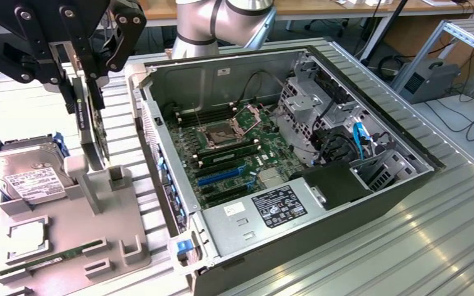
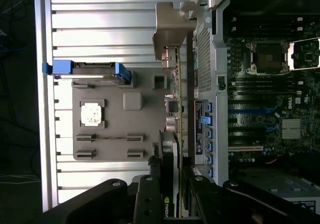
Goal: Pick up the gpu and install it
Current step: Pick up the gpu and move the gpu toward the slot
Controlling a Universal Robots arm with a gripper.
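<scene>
The gripper [image 1: 91, 69] pinches the gpu [image 1: 89, 123] between its two black fingers [image 2: 150, 184], holding the card on edge. In the wrist view the card's silver bracket end points away from the gripper [image 2: 169, 165].

The gpu is outside the computer case [image 1: 320, 246], just beside the case's side wall on the exterior view's left. It hangs upright over the grey holder [image 1: 97, 234] that lies on the table [image 1: 434, 246] alongside the case. The card's lower end is close to the holder's upright posts (I cannot tell whether it touches them).

The case lies open on its side, showing the motherboard [image 1: 237, 154] inside. Its card slots are unfilled.

Beyond the gpu from the case, a hard drive [image 1: 27, 176] leans in the holder. A processor chip [image 1: 27, 237] lies flat in its own recess and a narrow memory stick [image 1: 44, 262] stands on its long edge in slots, also on the holder and well apart from the case.
</scene>
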